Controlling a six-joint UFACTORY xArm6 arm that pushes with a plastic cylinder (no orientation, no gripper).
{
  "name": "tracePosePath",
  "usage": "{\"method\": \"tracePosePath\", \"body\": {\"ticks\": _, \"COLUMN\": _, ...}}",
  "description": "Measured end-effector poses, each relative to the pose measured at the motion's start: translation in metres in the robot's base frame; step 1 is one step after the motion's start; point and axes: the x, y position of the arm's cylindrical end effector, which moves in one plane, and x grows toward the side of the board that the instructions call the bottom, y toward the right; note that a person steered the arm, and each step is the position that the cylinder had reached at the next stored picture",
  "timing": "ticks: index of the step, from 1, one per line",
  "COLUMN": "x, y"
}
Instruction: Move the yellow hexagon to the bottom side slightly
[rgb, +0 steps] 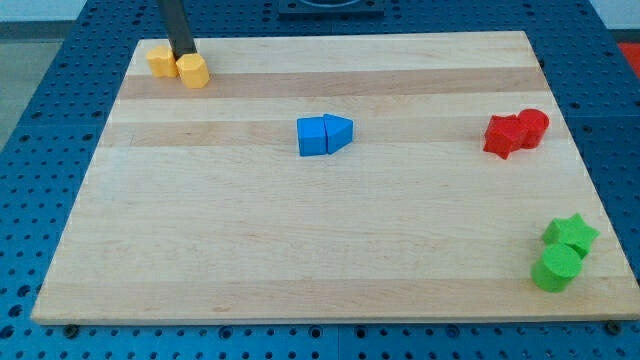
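My tip (184, 55) sits just above the yellow hexagon (192, 70) near the table's (300, 250) top-left corner, placed to push it downward; another yellow block (160, 61) touches it; no gripper here

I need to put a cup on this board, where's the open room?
Free: the wide stretch below the blue blocks, left of the green blocks. Also between blue and red blocks. Crowded: the top-left corner, where my tip meets the yellow blocks.
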Motion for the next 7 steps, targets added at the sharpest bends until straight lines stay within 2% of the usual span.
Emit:
{"method": "tracePosePath", "body": {"ticks": 3, "x": 0.012, "y": 0.087}}
{"method": "tracePosePath", "body": {"ticks": 5, "x": 0.012, "y": 0.026}}
{"method": "tracePosePath", "body": {"ticks": 7, "x": 0.033, "y": 0.014}}
